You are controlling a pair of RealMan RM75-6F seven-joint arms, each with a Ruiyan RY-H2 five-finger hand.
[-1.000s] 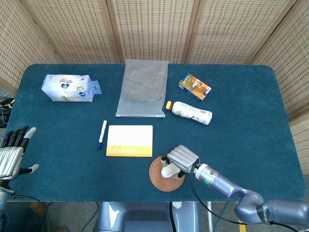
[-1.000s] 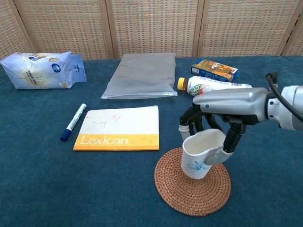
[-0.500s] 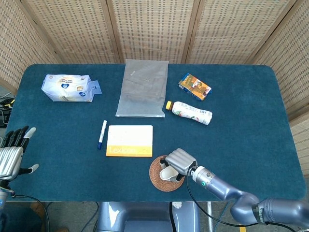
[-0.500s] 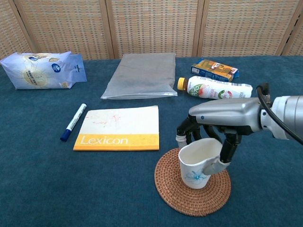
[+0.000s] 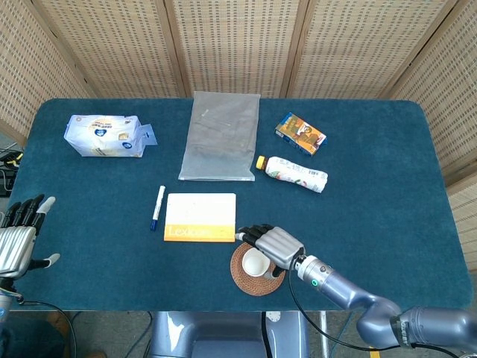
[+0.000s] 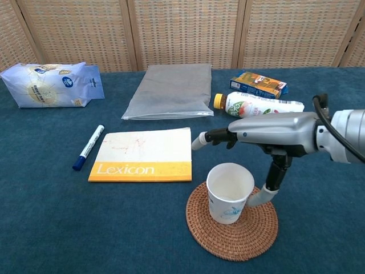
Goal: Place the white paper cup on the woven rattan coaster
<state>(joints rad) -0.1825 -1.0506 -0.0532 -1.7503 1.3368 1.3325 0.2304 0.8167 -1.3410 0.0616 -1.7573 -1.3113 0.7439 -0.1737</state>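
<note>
At the lower left edge, the left hand (image 5: 21, 239) rests spread and empty. Lower centre, the white paper cup (image 6: 228, 192) stands upright on the woven rattan coaster (image 6: 232, 220). The right hand (image 6: 268, 134) hovers above it, fingers spread, thumb beside the cup. This looks like the release step; next, it should lift clear without tipping the cup.

Rattan screens (image 5: 238, 45) behind blue table (image 5: 387, 194)

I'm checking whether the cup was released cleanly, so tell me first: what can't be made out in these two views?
- Thumb contact: in the chest view the right hand's thumb tip sits by the white paper cup; touching or not is unclear.
- Head view: that hand overlaps the cup's far side.
- Woven rattan coaster under the cup: partly hidden.
- Left hand: cut by the head view's edge.
</note>
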